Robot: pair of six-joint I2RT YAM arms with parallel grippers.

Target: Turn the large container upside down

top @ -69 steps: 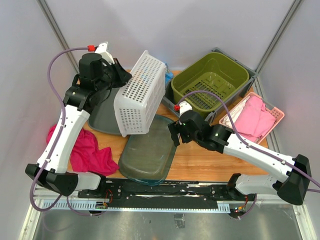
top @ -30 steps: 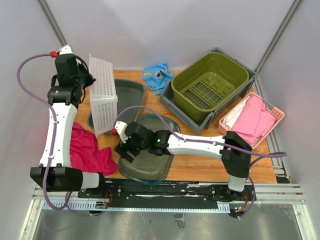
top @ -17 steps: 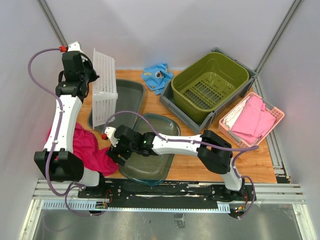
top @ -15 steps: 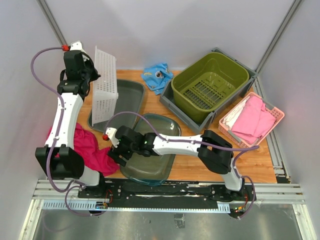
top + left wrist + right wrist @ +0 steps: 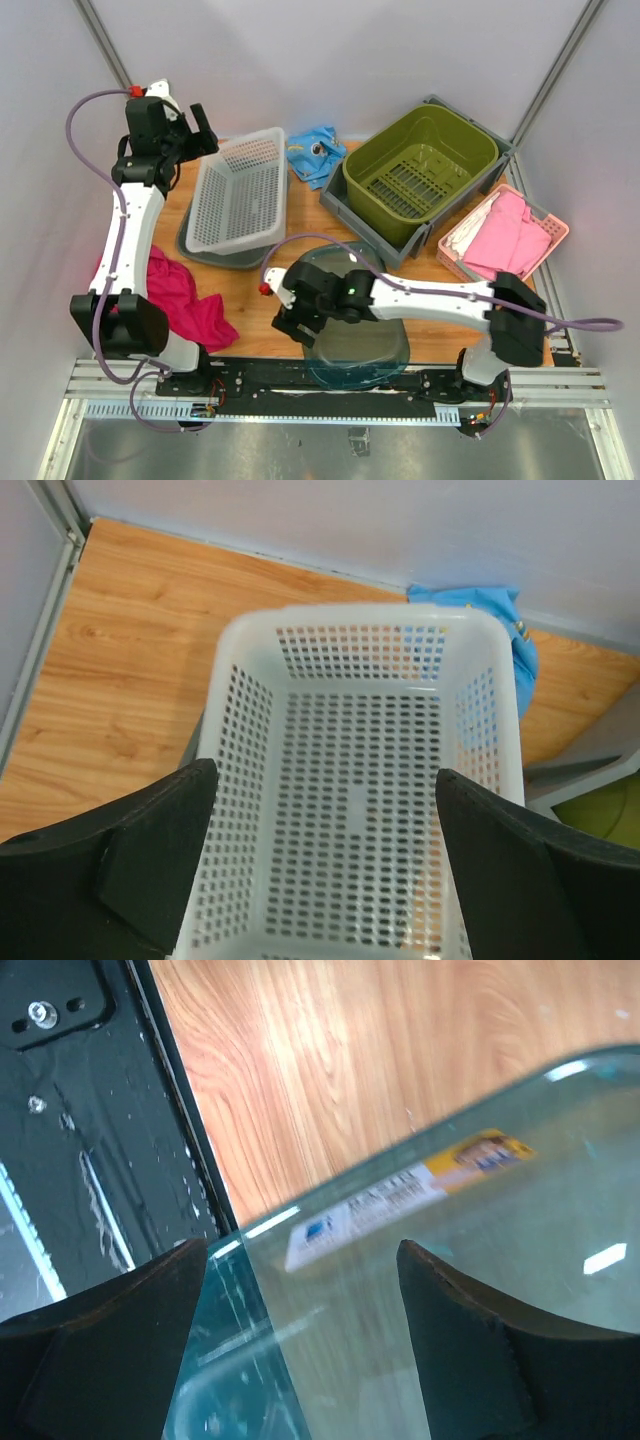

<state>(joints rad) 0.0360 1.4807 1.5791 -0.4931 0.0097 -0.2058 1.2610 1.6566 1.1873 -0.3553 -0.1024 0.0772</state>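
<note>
Two arms are in view, and both have their jaws spread wide. The left gripper (image 5: 203, 132) hangs at the far left of the table (image 5: 250, 290), just beside the far end of the basket (image 5: 240, 195), and from above we see no gap between them. In the left wrist view a black finger (image 5: 150, 870) stands on each side of the basket, and neither of them presses it.

The basket is white and full of small holes. It has its open side up and is still coming down onto a grey tray (image 5: 215, 257) at the left rear of the table. It is not upside down. A blue cloth (image 5: 315, 150) lies just beside its far right corner.

The right gripper (image 5: 292, 325) is low over the near-left rim of a glass dish (image 5: 370, 340). This dish sits at the near edge of the table and partly hangs over the black rail. In the right wrist view the rim and a sticker (image 5: 400, 1200) show between the fingers; whether they touch the glass we cannot tell.

A red cloth (image 5: 170, 295) lies at the near left. A green bin (image 5: 420, 165) stands at the far right, and near it is a pink basket (image 5: 548, 222) with a pink cloth inside.
</note>
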